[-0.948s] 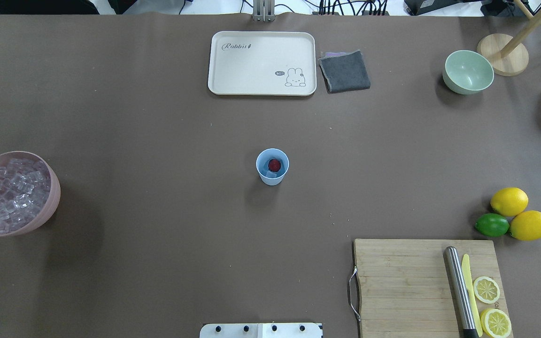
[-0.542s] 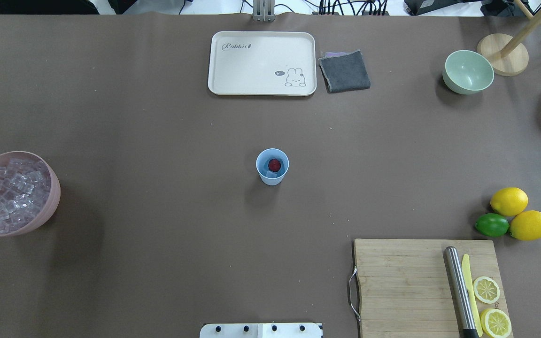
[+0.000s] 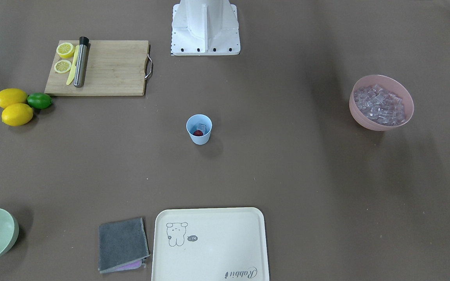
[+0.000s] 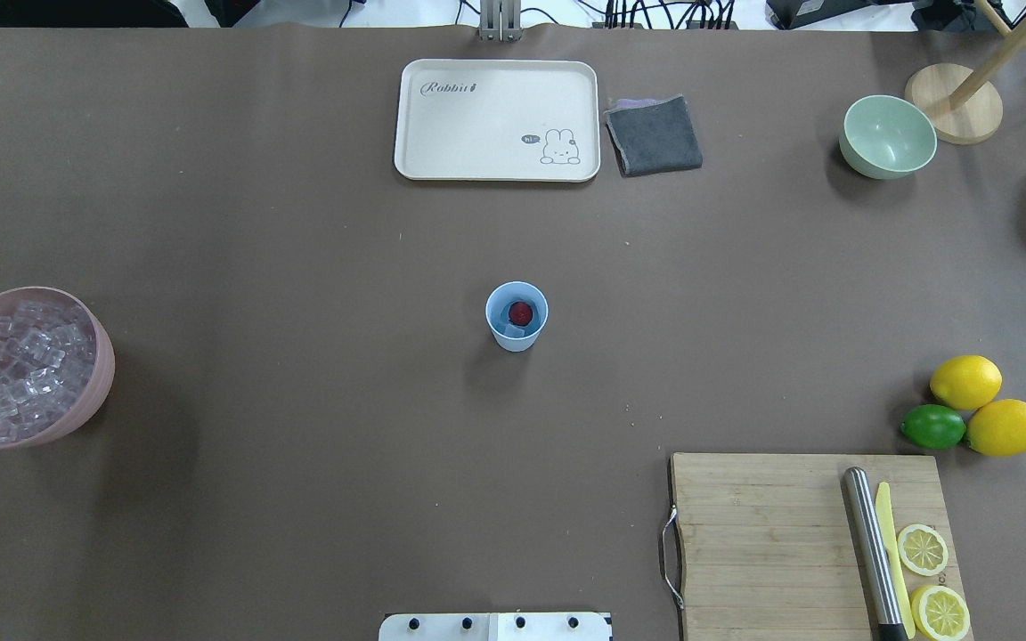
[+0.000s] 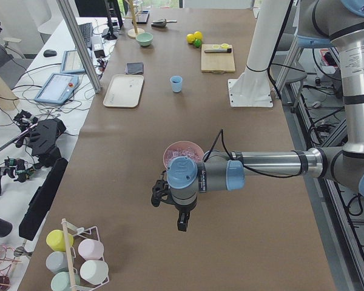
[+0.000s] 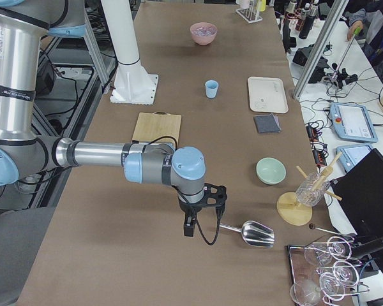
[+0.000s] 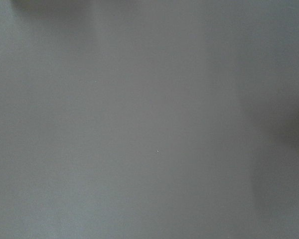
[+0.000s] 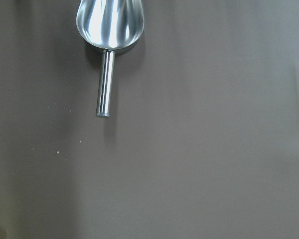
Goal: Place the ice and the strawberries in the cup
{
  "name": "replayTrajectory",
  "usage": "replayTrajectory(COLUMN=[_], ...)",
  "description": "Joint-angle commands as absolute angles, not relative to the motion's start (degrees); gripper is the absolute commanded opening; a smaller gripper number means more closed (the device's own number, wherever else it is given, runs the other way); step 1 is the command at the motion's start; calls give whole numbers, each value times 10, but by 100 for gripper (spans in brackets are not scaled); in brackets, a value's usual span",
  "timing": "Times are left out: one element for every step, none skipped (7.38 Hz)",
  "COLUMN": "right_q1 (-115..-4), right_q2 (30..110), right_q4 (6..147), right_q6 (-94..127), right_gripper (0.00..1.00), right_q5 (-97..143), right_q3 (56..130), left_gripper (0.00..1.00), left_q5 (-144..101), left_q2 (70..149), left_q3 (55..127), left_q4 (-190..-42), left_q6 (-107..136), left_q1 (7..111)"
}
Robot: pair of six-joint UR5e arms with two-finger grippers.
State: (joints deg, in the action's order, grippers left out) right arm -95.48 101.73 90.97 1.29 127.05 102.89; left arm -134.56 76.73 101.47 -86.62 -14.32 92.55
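The light blue cup [image 4: 517,343] stands upright at the table's middle, also in the front view [image 3: 199,138]. Inside it lie a red strawberry [image 4: 521,312] and a clear ice cube [image 4: 513,333]. Many more ice cubes [image 4: 19,369] fill the pink bowl [image 4: 105,356] at the left edge. My left gripper [image 5: 160,195] hangs beyond the pink bowl, off the left end. My right gripper [image 6: 207,195] hangs near the right end, beside a metal scoop [image 6: 255,233]. Both show only in the side views; the right one is open, but I cannot tell whether the left one is open or shut.
The scoop [image 8: 109,25] lies on the table below my right wrist. A cream tray [image 4: 497,120] and grey cloth [image 4: 654,135] lie at the back. A pale green bowl [image 4: 888,136] is back right. Lemons [image 4: 965,382], a lime [image 4: 933,426] and a cutting board [image 4: 762,543] are front right.
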Motion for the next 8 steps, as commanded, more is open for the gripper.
replayTrajectory(right_q1=[-954, -954, -955, -955, -955, -955, -955, -955], right_q2=[1016, 1018, 1022, 1026, 1026, 1026, 1026, 1026], right_q4=[911, 893, 855, 841, 841, 841, 841, 841], right_q6=[13, 13, 12, 11, 11, 11, 11, 11], right_gripper=[100, 100, 100, 100, 100, 100, 100, 100], right_q5=[1272, 1285, 1306, 1309, 1309, 1308, 1308, 1308], right_q3=[1032, 1034, 1028, 1028, 1028, 1028, 1028, 1028], left_gripper=[100, 100, 100, 100, 100, 100, 100, 100], left_q5=[-1346, -1346, -1346, -1346, -1346, -1346, -1346, -1346], left_q2=[767, 767, 767, 767, 767, 767, 767, 767], left_q3=[1017, 1017, 1018, 1018, 1018, 1016, 1016, 1016], left_q4=[-867, -867, -867, -867, -867, -867, -867, -867], left_q6=[-143, -143, -143, -143, -143, -143, -143, -143], left_q1=[925, 925, 925, 925, 926, 925, 925, 925])
